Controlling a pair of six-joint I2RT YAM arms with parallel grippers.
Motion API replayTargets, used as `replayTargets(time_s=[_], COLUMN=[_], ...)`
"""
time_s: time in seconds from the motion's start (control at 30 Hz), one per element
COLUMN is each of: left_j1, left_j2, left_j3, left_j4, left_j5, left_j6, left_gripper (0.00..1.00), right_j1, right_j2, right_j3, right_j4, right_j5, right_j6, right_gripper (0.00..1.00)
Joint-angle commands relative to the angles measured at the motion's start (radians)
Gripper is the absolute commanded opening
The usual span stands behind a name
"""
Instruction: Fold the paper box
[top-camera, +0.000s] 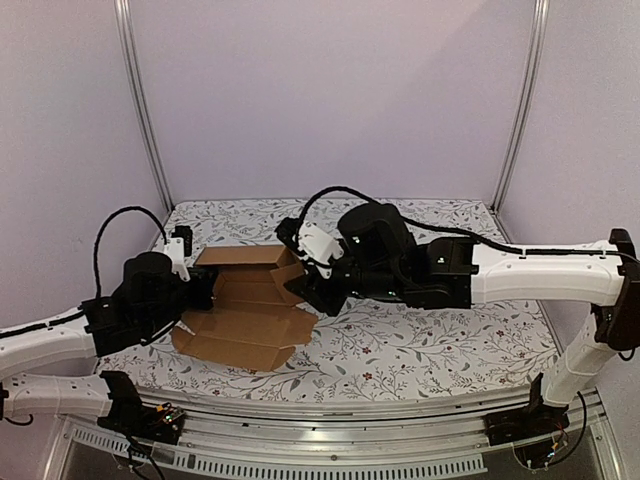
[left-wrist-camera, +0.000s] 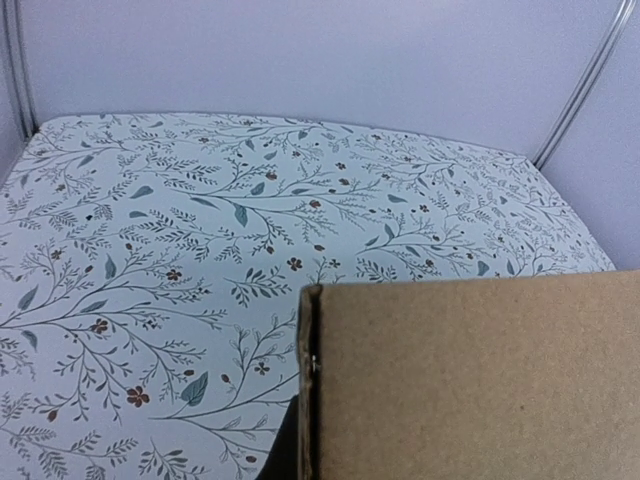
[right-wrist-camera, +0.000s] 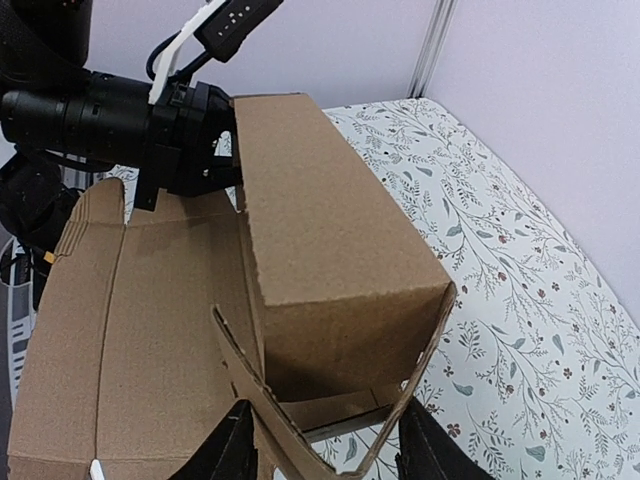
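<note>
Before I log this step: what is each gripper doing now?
Left gripper: closed, holding the box.
Right gripper: open, around the box's end flap.

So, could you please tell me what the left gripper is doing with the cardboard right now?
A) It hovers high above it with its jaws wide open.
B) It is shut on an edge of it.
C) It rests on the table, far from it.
B: in the right wrist view the left gripper is closed on the edge of the paper box's raised panel, and cardboard fills much of the left wrist view.
</note>
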Motion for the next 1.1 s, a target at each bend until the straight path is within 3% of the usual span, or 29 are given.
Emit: replayTargets(time_s=[0.0,0.63,1.07], left_j1=[0.008,-0.023,-0.092], left_j2=[0.021,0.109,0.115], left_j3=[0.036,0.112,0.133], left_j4=[-0.051,-0.151,-0.197], left_j5=[-0.049,-0.181,-0.295], left_j6=[-0.047,-0.159,-0.2], left_gripper=[0.0,0.0,0.0], right_j1=[0.019,0.045,0.047], right_j2=[0.043,0.187,0.283], right_j3=[0.043,0.112,0.192], right_j4=[0.044,0.098,0.129], right_j5=[0.111,0.297,0.441], right_j6=[0.022,0.119,0.128], right_gripper=[0.47,0.5,0.45])
